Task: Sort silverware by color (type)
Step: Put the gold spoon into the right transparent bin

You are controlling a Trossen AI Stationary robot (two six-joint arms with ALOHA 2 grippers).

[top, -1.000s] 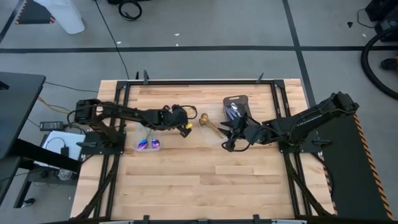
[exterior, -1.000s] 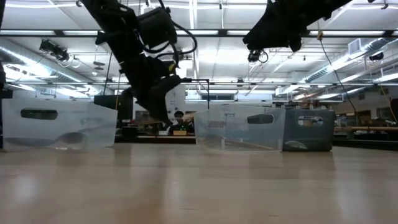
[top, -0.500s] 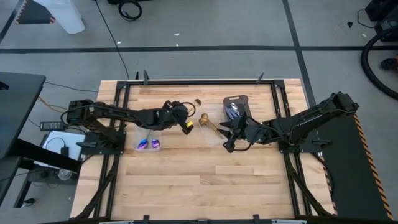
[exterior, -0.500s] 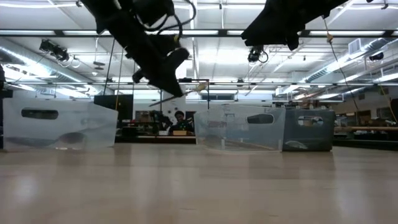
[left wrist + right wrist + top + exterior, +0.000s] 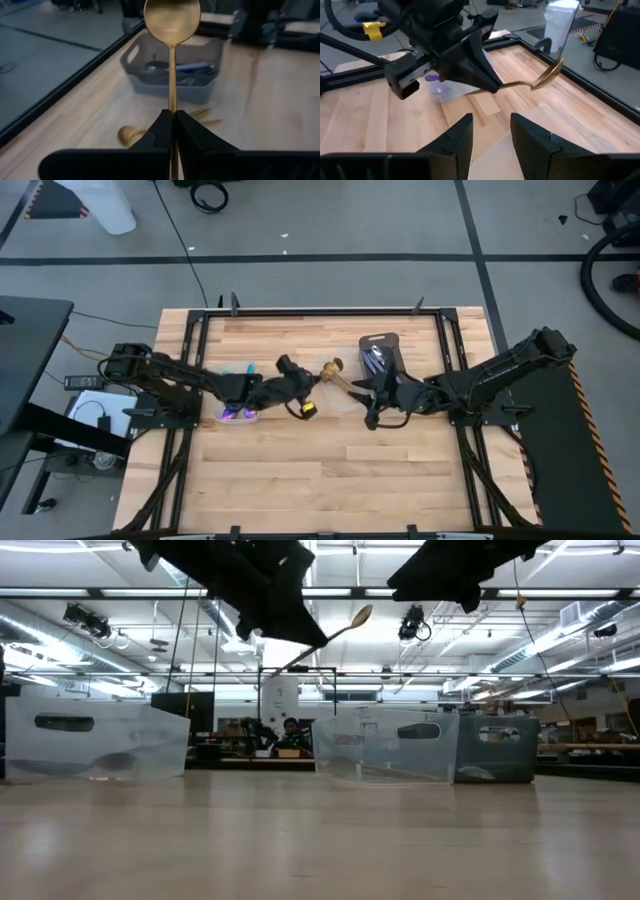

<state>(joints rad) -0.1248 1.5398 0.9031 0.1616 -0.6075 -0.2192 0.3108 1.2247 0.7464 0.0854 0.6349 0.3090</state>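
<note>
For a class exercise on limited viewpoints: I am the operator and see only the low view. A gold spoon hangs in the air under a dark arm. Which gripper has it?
Observer: The left gripper is shut on the gold spoon, pinching its handle.
Operator: Is the right gripper helping?
Observer: No. The right gripper is open and empty, pointing toward the spoon.
Operator: Is any other gold on the table?
Observer: Yes, more gold pieces lie beside the grey tray.

A light wooden surface [image 5: 330, 470] holds a dark grey tray [image 5: 172, 82] near its far edge. Clear plastic containers [image 5: 385, 745] stand beside the tray.
</note>
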